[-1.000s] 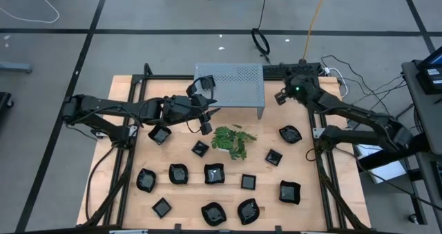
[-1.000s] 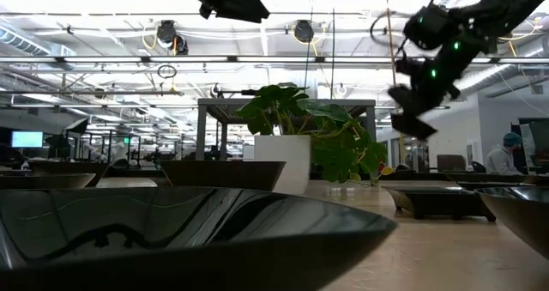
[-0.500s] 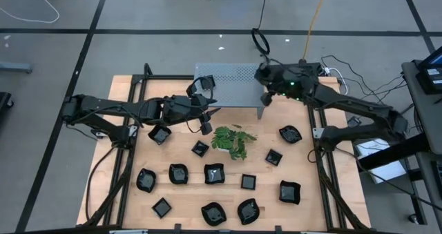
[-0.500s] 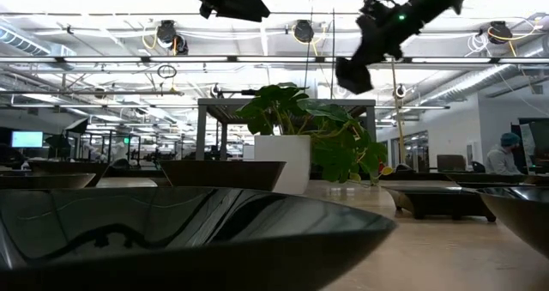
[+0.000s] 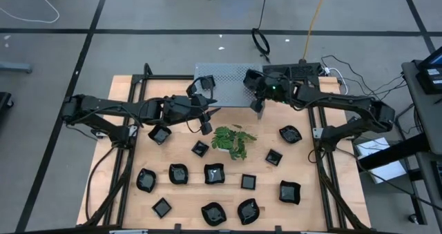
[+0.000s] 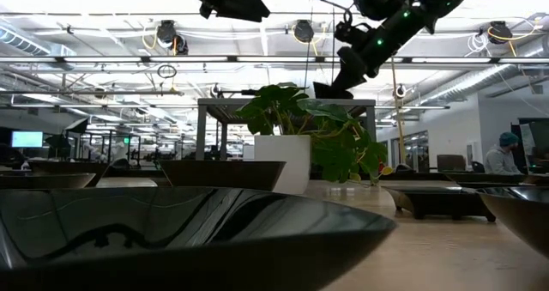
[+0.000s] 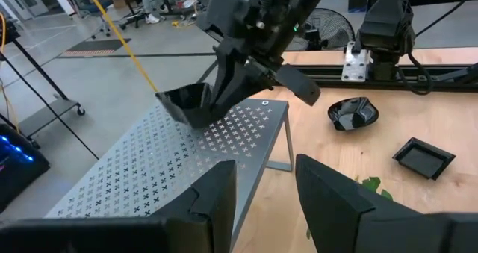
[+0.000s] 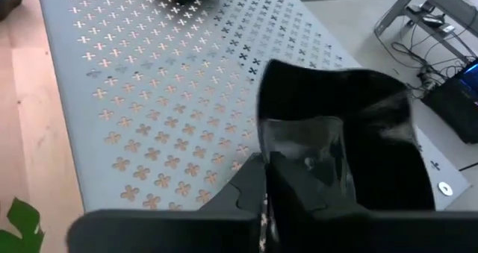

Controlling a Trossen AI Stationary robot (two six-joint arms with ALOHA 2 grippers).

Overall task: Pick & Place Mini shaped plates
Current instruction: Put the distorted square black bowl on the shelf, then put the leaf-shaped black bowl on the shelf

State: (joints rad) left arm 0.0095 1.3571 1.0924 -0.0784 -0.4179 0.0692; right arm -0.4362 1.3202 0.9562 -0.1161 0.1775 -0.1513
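- The right claw [image 5: 257,100] is pinching a glossy black mini plate [image 8: 351,126] by its rim and holding it over the right end of the grey perforated metal stand [image 5: 228,81]; in the left wrist view this dish [image 7: 187,104] is hanging tilted, its hollow facing sideways rather than up, low over the stand's top, though contact cannot be told.
- The left claw [image 7: 265,182] is waiting with its fingers [image 7: 336,201] spread and nothing between them, just beside the stand's left front corner and facing along the stand toward the other arm.
- Most of the other mini plates are lying flat on the wooden worktop [image 5: 124,158] in front of the stand: a loose row including a square dish [image 5: 248,182] and a wavy-rimmed dish [image 5: 290,134], each apart from its neighbours.
- A green leafy plant in a white pot is standing between the stand and the plates.
- The worktop is standing on a grey floor [image 5: 159,13] crossed by dark lines, with cables trailing behind the stand.
- In the low view, a potted plant [image 6: 300,145] is showing behind the nearest plates, with an open hall and ceiling lights beyond.
- A small black dish is on the stand's perforated top to the left of the held plate.
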